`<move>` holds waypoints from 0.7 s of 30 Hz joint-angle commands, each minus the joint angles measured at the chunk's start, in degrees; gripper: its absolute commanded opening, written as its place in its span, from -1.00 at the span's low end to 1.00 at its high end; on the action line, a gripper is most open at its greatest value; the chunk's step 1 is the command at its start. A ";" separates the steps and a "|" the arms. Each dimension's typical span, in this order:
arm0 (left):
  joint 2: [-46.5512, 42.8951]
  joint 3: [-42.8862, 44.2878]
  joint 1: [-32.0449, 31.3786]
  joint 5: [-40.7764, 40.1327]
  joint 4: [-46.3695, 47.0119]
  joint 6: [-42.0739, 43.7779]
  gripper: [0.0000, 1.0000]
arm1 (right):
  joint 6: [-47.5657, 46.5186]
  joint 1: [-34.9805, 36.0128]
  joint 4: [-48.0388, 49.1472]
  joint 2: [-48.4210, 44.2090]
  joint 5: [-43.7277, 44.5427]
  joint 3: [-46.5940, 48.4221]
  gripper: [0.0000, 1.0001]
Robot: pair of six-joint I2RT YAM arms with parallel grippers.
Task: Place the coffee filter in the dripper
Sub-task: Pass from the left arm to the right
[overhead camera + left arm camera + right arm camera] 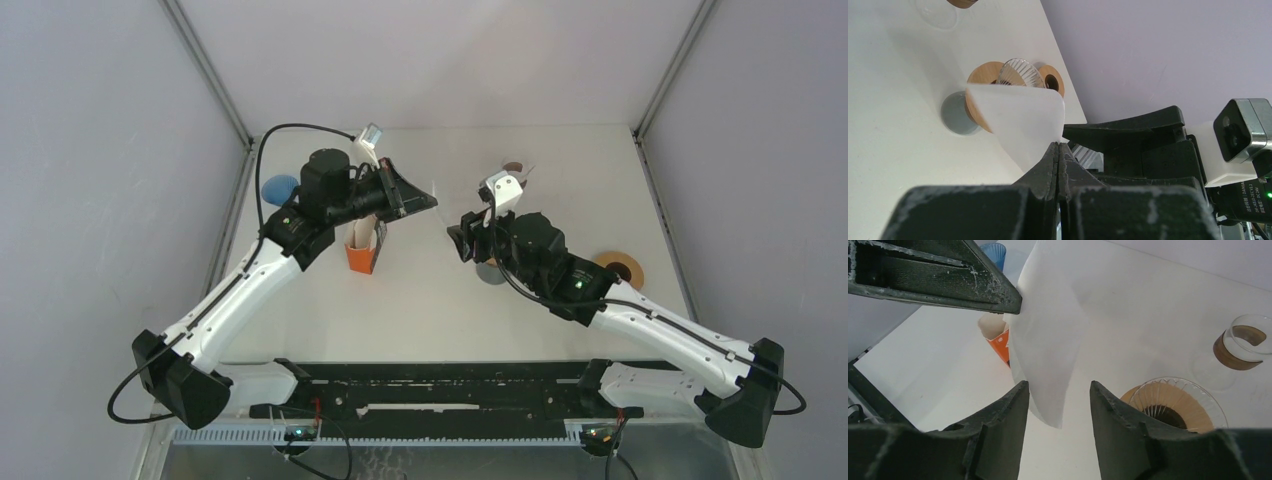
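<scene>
A white paper coffee filter (1018, 120) hangs in the air with my left gripper (1058, 145) shut on its edge. In the right wrist view the filter (1048, 340) droops from the left fingers (948, 275), and its lower tip sits between the fingers of my right gripper (1059, 385). That gripper is open and does not touch the paper. The glass dripper (1173, 402) with its wooden collar stands on the table below my right gripper. In the left wrist view the dripper (1020, 75) sits on a grey base (955, 112) behind the filter. Seen from above, the left gripper (425, 203) and right gripper (458, 240) face each other mid-table.
An orange box of filters (362, 255) stands under the left arm, with a blue cup (280, 187) behind it by the left wall. A glass carafe with a wooden collar (1243, 342) stands at the back. A wooden ring (620, 268) lies near the right wall.
</scene>
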 commanded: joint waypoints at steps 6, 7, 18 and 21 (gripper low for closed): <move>-1.42 1.78 -0.87 -1.46 1.64 -1.53 -1.00 | 0.62 1.11 0.74 -1.19 3.20 2.42 0.01; -1.50 1.67 -1.01 -1.82 1.64 -1.62 -1.00 | 0.66 1.19 0.66 -1.22 3.03 2.39 0.01; -2.51 -0.63 -1.73 -6.33 1.96 -7.06 -1.00 | 0.38 2.59 1.04 0.47 5.35 2.38 0.08; -3.00 -1.71 -2.00 -7.12 3.12 -8.81 -1.00 | -0.14 3.20 1.18 1.20 7.01 2.37 0.08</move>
